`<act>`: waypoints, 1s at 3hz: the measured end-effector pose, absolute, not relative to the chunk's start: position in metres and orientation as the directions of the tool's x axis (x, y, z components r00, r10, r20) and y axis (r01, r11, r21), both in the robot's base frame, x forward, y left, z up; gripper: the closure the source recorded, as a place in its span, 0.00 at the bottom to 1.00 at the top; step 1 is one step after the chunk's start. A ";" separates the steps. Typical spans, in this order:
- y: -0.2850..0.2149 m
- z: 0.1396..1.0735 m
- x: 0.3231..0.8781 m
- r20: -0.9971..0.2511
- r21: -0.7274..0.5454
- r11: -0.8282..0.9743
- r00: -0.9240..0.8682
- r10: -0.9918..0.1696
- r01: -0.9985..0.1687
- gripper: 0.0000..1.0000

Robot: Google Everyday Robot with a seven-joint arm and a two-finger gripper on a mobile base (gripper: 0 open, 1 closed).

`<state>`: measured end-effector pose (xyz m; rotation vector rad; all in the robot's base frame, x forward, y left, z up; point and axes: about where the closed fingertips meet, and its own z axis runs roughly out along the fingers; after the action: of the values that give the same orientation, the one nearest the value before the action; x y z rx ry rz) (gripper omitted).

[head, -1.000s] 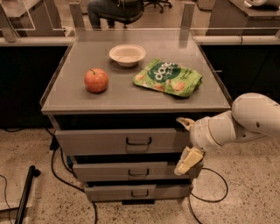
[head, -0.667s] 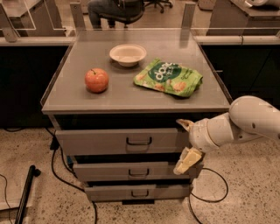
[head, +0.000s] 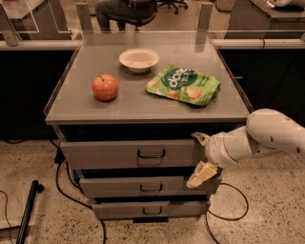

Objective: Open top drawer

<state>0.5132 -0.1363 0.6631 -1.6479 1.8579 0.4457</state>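
Office-like lab: swivel chair (head: 126, 10) and desks (head: 250, 16) behind a drawer cabinet (head: 86, 62), the end effector (head: 194, 159) by its drawer fronts.

One cabinet (head: 143, 102) is standing here, carrying three grey drawers: one top drawer (head: 105, 153), one middle drawer (head: 114, 187) and one bottom drawer (head: 119, 208). Its top is bearing one apple (head: 105, 87), one bowl (head: 138, 59) and one green snack bag (head: 183, 85). One gripper (head: 202, 156) is hanging at the top drawer's right end, jaws spread apart.

floor (head: 267, 214): speckled terrazzo | office chair (head: 126, 13): rear | light: dim
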 end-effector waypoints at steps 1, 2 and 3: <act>-0.136 0.664 0.513 -0.636 -0.143 0.169 -0.040 -0.771 -0.975 0.45; -0.136 0.672 0.513 -0.636 -0.143 0.169 -0.040 -0.771 -0.975 0.67; -0.138 0.680 0.514 -0.636 -0.143 0.169 -0.040 -0.771 -0.975 0.91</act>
<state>0.5143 -0.1380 0.6804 -1.6486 1.8578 0.4455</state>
